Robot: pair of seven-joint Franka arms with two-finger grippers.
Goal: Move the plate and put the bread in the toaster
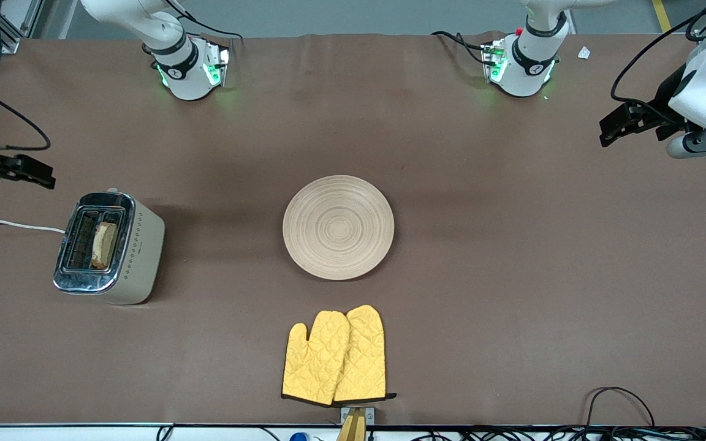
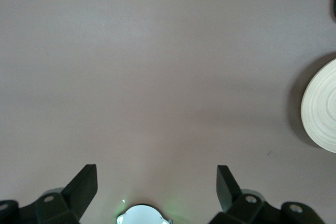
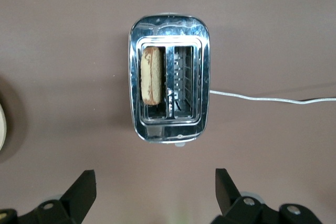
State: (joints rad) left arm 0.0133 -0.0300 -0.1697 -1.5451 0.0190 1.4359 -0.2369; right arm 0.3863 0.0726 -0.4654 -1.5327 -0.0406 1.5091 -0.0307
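The plate (image 1: 338,227) lies bare at the middle of the table; its rim also shows in the left wrist view (image 2: 321,106). The toaster (image 1: 141,257) stands toward the right arm's end of the table. The bread (image 1: 103,245) stands in the toaster's slot on the plate's side, as the right wrist view (image 3: 152,75) also shows, with the toaster (image 3: 169,129) below the camera. My right gripper (image 1: 43,174) (image 3: 155,184) is open and empty, up over the table's right-arm end beside the toaster. My left gripper (image 1: 611,128) is open and empty over the left arm's end (image 2: 156,182).
A pair of yellow oven mitts (image 1: 336,356) lies nearer to the front camera than the plate. The toaster's white cord (image 1: 16,225) runs off toward the right arm's end. Black cables (image 1: 619,404) lie at the table's front edge.
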